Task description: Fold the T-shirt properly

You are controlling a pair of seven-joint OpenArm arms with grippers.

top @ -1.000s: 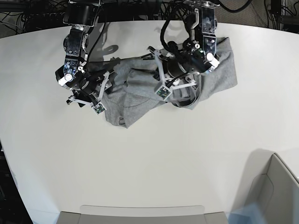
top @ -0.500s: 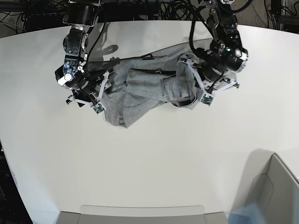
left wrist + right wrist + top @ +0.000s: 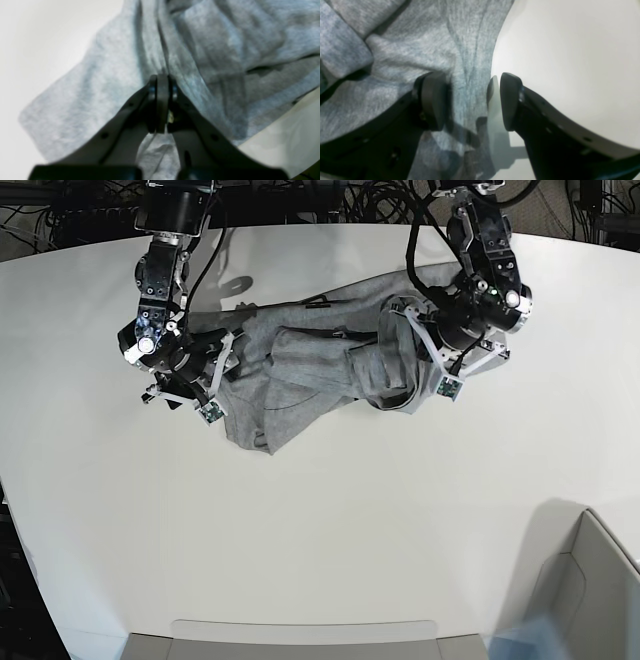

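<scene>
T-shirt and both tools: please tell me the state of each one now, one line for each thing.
T-shirt: crumpled in a heap on the table, not folded.
Left tool: shut, over the shirt; whether it pinches cloth cannot be told.
Right tool: open, one finger above the shirt's edge, the other over bare table.
Table: white, shirt lies on it.
</scene>
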